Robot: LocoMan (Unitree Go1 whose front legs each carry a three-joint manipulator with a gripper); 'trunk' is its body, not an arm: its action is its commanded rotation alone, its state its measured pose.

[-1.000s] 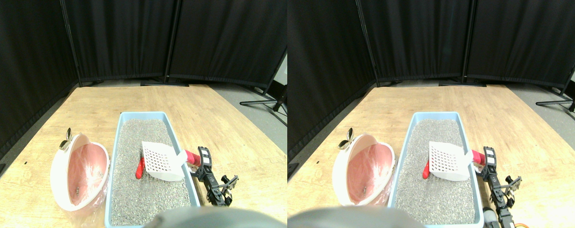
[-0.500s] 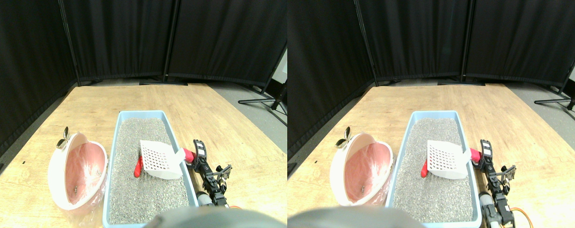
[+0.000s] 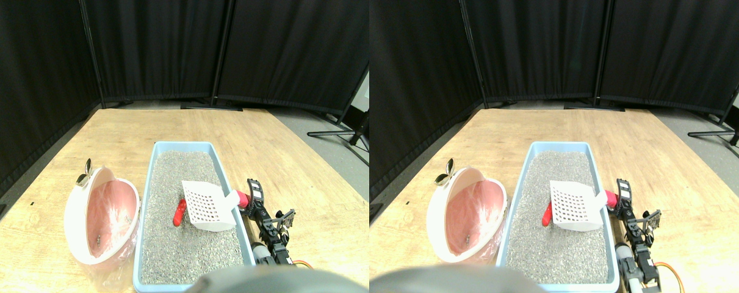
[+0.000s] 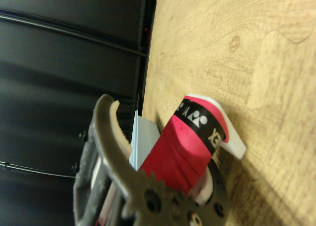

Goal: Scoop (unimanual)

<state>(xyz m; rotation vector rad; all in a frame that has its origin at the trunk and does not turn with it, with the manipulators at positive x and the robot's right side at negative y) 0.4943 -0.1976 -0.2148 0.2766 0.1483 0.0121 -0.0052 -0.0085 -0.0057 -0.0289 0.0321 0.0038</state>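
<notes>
A wooden tabletop spreads across the scene, closed in at the back by black curtains.

Nearest, at the lower right, the right gripper reaches in from beside a light blue litter tray. In the wrist view the dark toothed jaw curves alongside the red-wrapped handle, which fills the middle of that picture; whether the jaws are clamped on it cannot be told.

That handle crosses the tray's right rim. It belongs to a white slotted scoop, whose head lies tilted on the grey litter near the tray's middle, toward the right wall. Just left of the scoop head, a small red object pokes up from the litter, touching or nearly touching the scoop's edge.

Left of the tray, close beside it, a white bin lined with pinkish plastic lies tipped.

Farther off, a stand's dark legs rest beyond the tabletop's right edge.
</notes>
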